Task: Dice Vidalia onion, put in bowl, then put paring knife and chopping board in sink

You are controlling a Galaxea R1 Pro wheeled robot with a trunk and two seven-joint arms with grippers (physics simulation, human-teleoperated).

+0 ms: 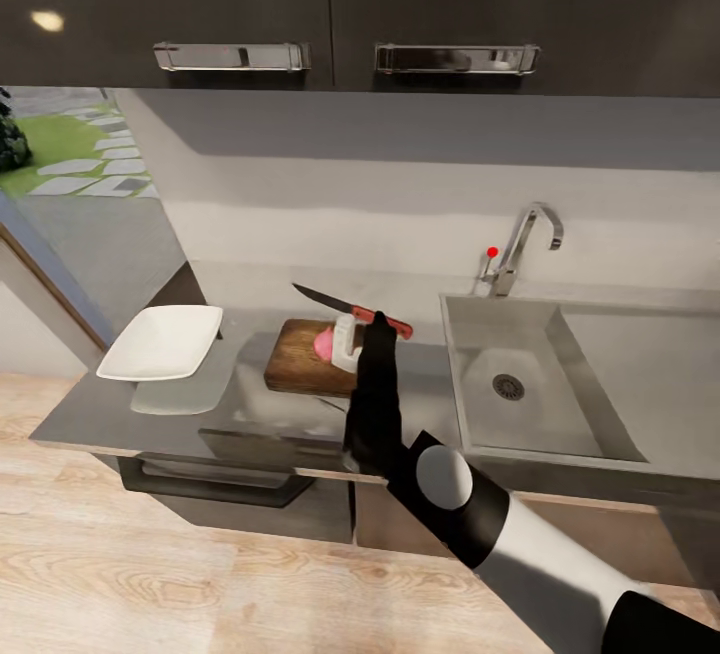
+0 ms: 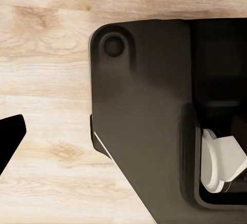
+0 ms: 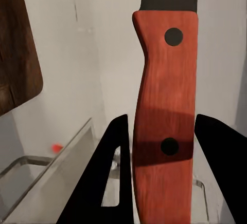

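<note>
Right gripper (image 1: 352,342) clamped on the paring knife (image 1: 352,311), held over the chopping board (image 1: 298,362).

Head view: right arm reaches in from lower right; the knife's red handle sits between its fingers, dark blade pointing left and slightly away, up off the board. The Vidalia onion (image 1: 323,342) lies near the board's middle, just beside the gripper, whole and pink. Board rests on the countertop (image 1: 100,414) between the bowl (image 1: 161,342) at left and the sink (image 1: 545,384) at right; the bowl and basin hold nothing. Right wrist view: fingers (image 3: 116,183) pinch the handle (image 3: 164,126) on both sides. Left wrist view: wood floor and dark robot body; can't tell the left gripper's state.
</note>
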